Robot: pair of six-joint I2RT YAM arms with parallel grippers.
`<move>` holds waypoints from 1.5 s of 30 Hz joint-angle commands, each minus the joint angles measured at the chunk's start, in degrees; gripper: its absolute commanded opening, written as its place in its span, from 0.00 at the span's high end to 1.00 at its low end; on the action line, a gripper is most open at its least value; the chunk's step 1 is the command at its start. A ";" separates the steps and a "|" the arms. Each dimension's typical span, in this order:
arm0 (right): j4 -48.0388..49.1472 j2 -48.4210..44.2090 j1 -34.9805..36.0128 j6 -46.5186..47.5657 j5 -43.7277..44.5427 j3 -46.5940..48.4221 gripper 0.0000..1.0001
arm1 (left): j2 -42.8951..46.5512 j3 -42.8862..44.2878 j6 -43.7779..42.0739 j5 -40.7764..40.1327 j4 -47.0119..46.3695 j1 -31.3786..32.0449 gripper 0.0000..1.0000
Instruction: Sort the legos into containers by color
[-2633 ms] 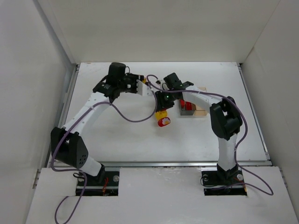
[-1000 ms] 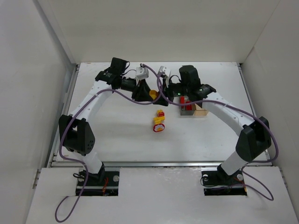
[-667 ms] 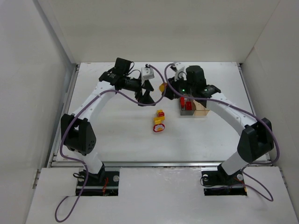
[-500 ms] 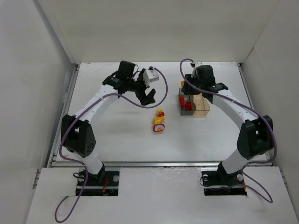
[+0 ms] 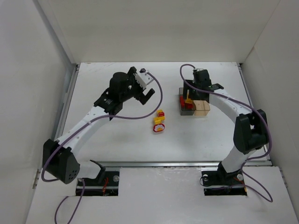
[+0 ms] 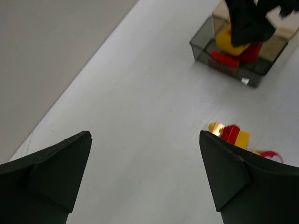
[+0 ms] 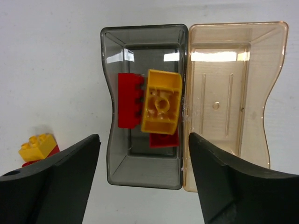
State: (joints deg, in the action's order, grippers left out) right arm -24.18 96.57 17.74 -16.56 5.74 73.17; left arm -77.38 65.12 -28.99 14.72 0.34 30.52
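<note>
The containers sit joined at the back right: a smoky grey box (image 7: pixel 140 173) and an amber box (image 7: pixel 233 65). Inside the grey box a yellow lego (image 7: pixel 161 101) lies across a red L-shaped brick (image 7: pixel 127 100) and another red brick (image 7: pixel 163 140). The amber box holds nothing. My right gripper (image 7: pixel 144 137) hovers open right above the grey box, touching no brick. On the table lie a yellow-and-red lego (image 5: pixel 160 113) and a round red one (image 5: pixel 159 127). My left gripper (image 5: pixel 148 93) is open and empty above bare table to their upper left.
White walls close off the table at the back and both sides. The left arm stretches across the left half of the table, the right arm along the right side. The loose legos (image 6: pixel 231 133) lie just past my left gripper's right finger.
My right gripper carried the yellow lego from mid-table to above the grey box and opened; the brick now lies in it. My left gripper opened and turned roughly in place.
</note>
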 commanded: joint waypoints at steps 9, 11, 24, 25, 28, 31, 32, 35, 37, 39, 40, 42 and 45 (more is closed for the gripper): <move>-2.53 -2.09 8.81 6.10 10.26 7.25 0.16 | 0.83 -1.04 -0.44 13.32 1.08 -1.08 0.00; -1.66 -2.09 7.15 4.79 7.29 7.25 0.19 | 1.45 -1.83 -0.45 12.79 0.46 -1.08 0.00; 1.42 6.68 0.54 4.76 3.58 10.06 0.54 | 1.45 -2.37 1.75 11.21 0.45 -1.08 0.00; 0.72 7.57 0.54 5.48 3.58 11.02 0.54 | 1.45 -2.37 1.75 11.21 0.45 -1.08 0.00; 0.10 9.42 0.54 7.15 3.58 13.22 0.53 | 1.97 -2.37 1.75 10.60 0.45 -1.08 0.00; -0.42 9.94 0.54 7.67 3.05 13.23 0.53 | 1.97 -2.90 1.75 10.59 0.45 -1.08 0.00; -0.42 10.73 0.54 7.68 2.53 13.23 0.53 | 1.97 -2.90 2.27 10.59 0.45 -1.08 0.00; -1.65 13.46 0.54 7.68 2.52 15.42 0.52 | 1.97 -2.90 2.27 10.59 -0.08 -1.08 0.00; -2.18 14.60 0.54 7.68 3.05 16.48 0.51 | 1.97 -2.90 2.80 10.59 -0.08 -1.08 0.00; -2.70 16.18 0.54 7.68 3.66 17.36 0.49 | 1.97 -2.90 2.80 10.59 -0.08 -1.08 0.00; -2.71 16.71 0.54 7.68 3.67 18.23 0.49 | 1.97 -2.90 2.80 11.20 -0.08 -1.08 0.00; -4.02 18.20 0.54 7.68 4.28 19.12 0.47 | 1.97 -2.90 2.80 11.21 -0.08 -1.08 0.00; -4.73 18.91 0.54 7.68 5.68 19.91 0.47 | 1.97 -2.90 3.33 11.73 -0.08 -1.08 0.00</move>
State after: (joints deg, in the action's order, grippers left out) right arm -27.44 115.20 18.09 -9.26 9.28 90.32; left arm -77.30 62.39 -26.76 25.08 2.39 29.52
